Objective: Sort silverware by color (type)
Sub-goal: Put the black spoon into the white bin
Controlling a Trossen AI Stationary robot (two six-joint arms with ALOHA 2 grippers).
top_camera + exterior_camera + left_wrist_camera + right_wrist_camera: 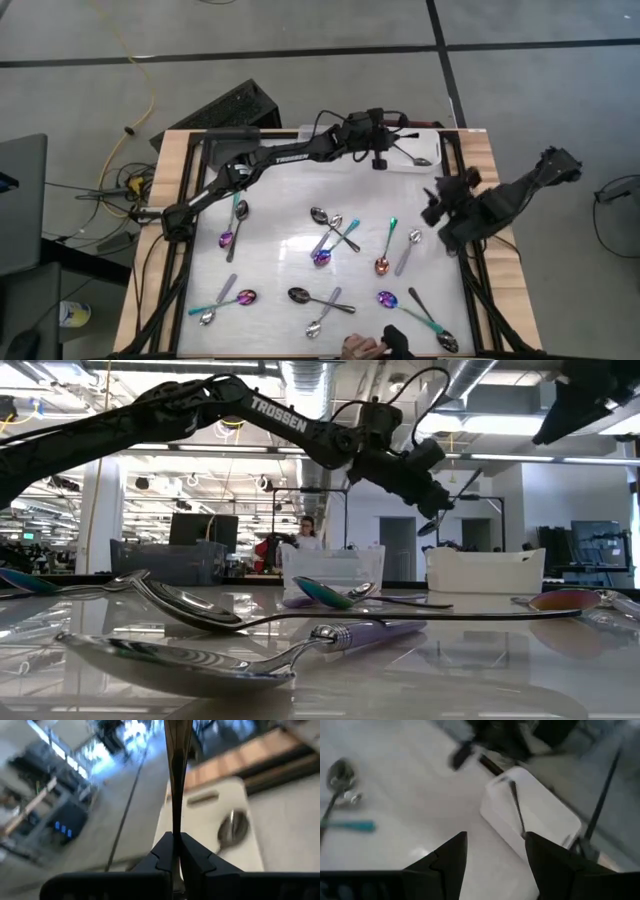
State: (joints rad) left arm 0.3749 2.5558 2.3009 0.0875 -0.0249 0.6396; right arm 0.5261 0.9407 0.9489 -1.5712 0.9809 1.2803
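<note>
- The table [280, 215] carries most of the work left: roughly a dozen spoons lie scattered across its white top, some crossed over one another, so the sorting looks barely begun.
- The left arm reaches across to the far edge, and the left gripper [379, 158] hangs over the white bin [425, 145]; its fingers are pressed together on the handle of a dark spoon [176, 775], which the left wrist view shows standing edge-on between them.
- The right arm is moving at the right edge of the table, the right gripper [495, 851] spread wide and holding nothing.
- The white bin holds one spoon [420, 159] already, lying on its floor; judging by this, the dark spoon is about to join it.
- In the low view the clear bin [332, 568] stands beside the white one; what it holds I cannot tell.
- The purple-blue spoons [322, 256] and the shiny spoons [407, 252] lie unsorted on the table.
- A hand [362, 346] shows at the near edge.
</note>
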